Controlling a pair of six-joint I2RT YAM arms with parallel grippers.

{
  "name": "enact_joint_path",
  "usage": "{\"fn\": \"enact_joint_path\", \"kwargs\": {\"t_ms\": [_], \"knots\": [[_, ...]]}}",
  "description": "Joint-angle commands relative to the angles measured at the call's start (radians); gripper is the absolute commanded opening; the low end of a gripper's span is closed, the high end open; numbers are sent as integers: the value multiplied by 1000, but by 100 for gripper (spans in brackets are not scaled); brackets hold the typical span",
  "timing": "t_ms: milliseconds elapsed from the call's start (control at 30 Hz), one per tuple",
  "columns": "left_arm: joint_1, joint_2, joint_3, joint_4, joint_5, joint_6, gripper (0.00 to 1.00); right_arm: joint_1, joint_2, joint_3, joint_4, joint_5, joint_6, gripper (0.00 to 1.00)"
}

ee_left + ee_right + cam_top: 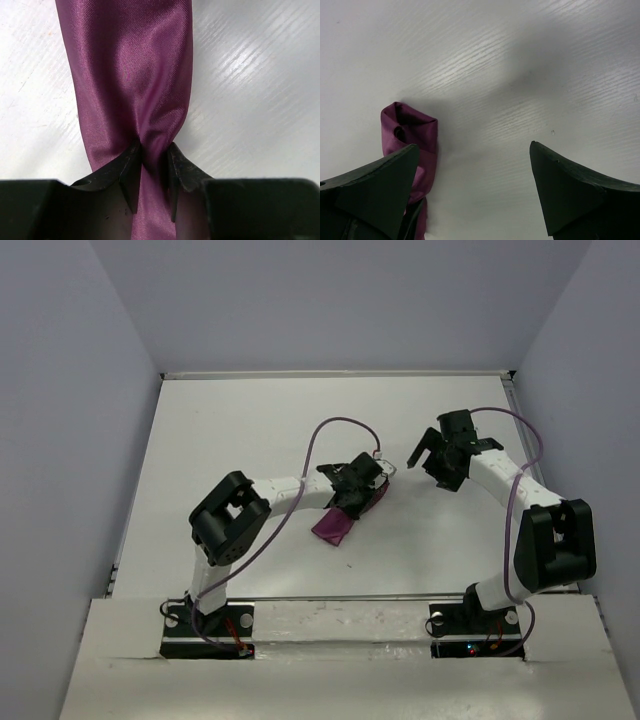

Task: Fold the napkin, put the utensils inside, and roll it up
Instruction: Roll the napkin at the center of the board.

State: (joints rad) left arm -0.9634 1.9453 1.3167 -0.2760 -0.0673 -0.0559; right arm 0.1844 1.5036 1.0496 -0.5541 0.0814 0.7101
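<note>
The left gripper (pixel 152 150), at the bottom centre of its wrist view, pinched the rolled plum napkin (pixel 130 65) across its width, bunching the satin, probably to keep the roll from springing loose. The roll ran up the frame on the white table (pixel 260 75). The right gripper (pixel 472 146) hung spread wide, holding nothing, just beside the roll's end. The utensils could not be made out. No writing or labels were readable.
</note>
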Motion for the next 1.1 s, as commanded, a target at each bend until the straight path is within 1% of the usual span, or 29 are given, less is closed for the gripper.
{"fn": "enact_joint_path", "kwargs": {"t_ms": [0,33,200,300,500,533,733,867,1067], "knots": [[72,-63,-19,-8,234,41,0,1,-25,6,5,12,-11,98],[86,-66,-19,-8,291,42,0,1,-26,6,6,12,-11,98],[162,-69,1,-40,437,51,0,1,-26,6,5,12,-8,98],[201,-59,9,-49,553,51,0,1,-26,4,5,12,-8,98],[261,-42,9,-39,670,31,0,1,-26,3,3,12,-8,98],[270,-39,6,-34,714,27,0,1,-25,4,5,12,-6,98],[319,1,-4,-17,764,-5,0,1,-25,3,3,12,-8,98],[345,-19,-28,20,781,-39,0,1,-29,0,3,15,-8,98],[420,-40,-45,37,814,-58,0,1,-22,3,3,12,-8,98]]}}
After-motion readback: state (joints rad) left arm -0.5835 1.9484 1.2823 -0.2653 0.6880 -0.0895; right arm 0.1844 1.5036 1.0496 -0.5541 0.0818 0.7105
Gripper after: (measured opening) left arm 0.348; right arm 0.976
